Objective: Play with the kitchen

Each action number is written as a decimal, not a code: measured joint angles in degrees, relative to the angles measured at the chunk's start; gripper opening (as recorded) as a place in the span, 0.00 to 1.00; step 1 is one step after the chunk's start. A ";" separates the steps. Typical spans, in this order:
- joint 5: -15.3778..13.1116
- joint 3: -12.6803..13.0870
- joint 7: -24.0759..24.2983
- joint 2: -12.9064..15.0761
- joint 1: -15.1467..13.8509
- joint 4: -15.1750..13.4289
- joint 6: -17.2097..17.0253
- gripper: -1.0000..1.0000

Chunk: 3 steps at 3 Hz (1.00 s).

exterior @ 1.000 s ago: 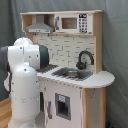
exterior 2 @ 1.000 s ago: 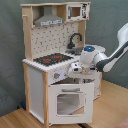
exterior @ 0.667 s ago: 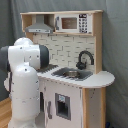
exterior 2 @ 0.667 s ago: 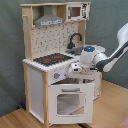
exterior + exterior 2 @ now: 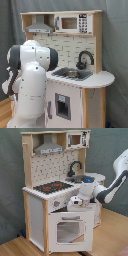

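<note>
The kitchen (image 5: 37,208) is a tall toy unit of white panels and pale wood, seen in both exterior views. In the second exterior view it has a black-red stovetop (image 5: 52,187), a black faucet (image 5: 75,168), a grey hood (image 5: 49,148) and a windowed oven door (image 5: 67,230). My gripper (image 5: 75,204) hangs at the front panel just above the oven door's top edge, with the arm reaching in from the second exterior view's right. In the first exterior view the white arm (image 5: 30,80) hides the gripper, and the faucet (image 5: 85,59) and sink (image 5: 72,74) show behind it.
A toy microwave (image 5: 72,22) sits on the top shelf. A wooden floor (image 5: 107,235) lies in front of the kitchen and a grey curtain (image 5: 107,148) hangs behind it. The arm's base stands close to the kitchen's left side in the first exterior view.
</note>
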 joint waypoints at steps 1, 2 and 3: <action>0.00 0.64 4.49 1.95 2.30 0.03 2.18 0.00; 0.00 1.07 10.06 1.98 4.65 0.05 2.17 0.00; 0.00 1.37 15.68 1.98 5.91 0.03 2.07 0.00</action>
